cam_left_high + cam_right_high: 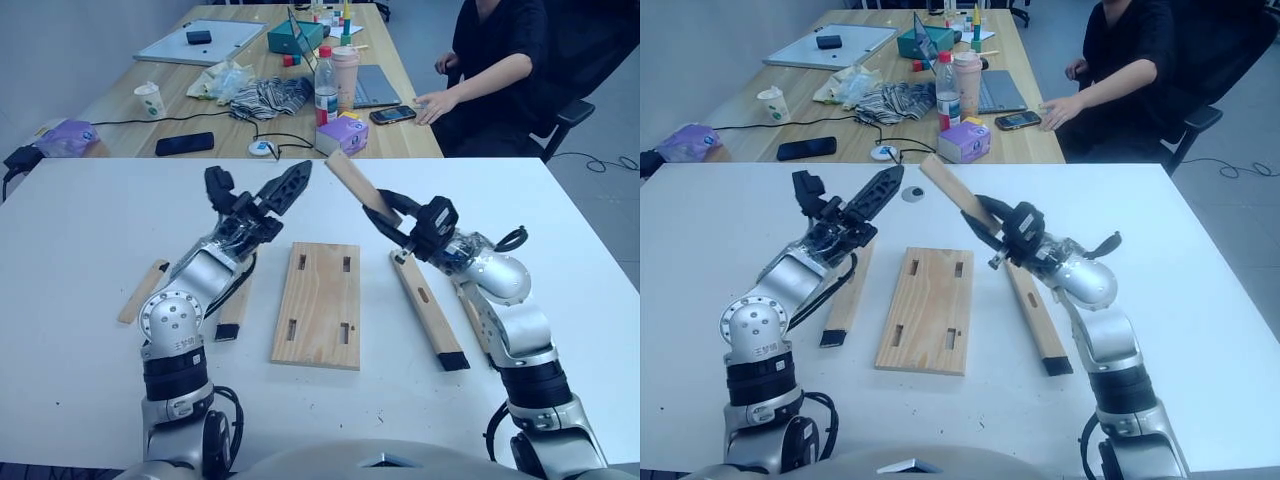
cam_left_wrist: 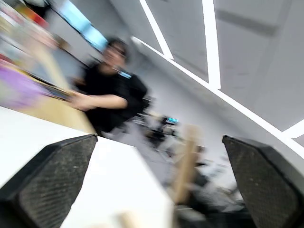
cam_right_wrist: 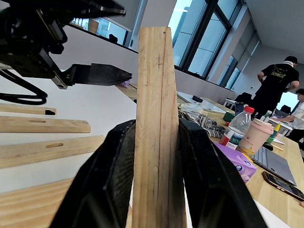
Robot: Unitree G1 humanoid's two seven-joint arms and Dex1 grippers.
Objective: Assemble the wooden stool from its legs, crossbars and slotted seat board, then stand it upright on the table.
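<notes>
Matt, grained wood on seat board point(image 1: 318, 303) and held bar point(image 3: 156, 118); table point(image 1: 90, 230) smooth white; left pincer pads point(image 2: 47, 175) rough black.

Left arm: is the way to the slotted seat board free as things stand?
Probably yes: the left end effector hangs open and empty just beside the seat board, with nothing standing between them.

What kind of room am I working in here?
Probably an office or lab workroom: a white worktable holding the slotted seat board, a wooden desk behind with a laptop, and tall windows.
</notes>
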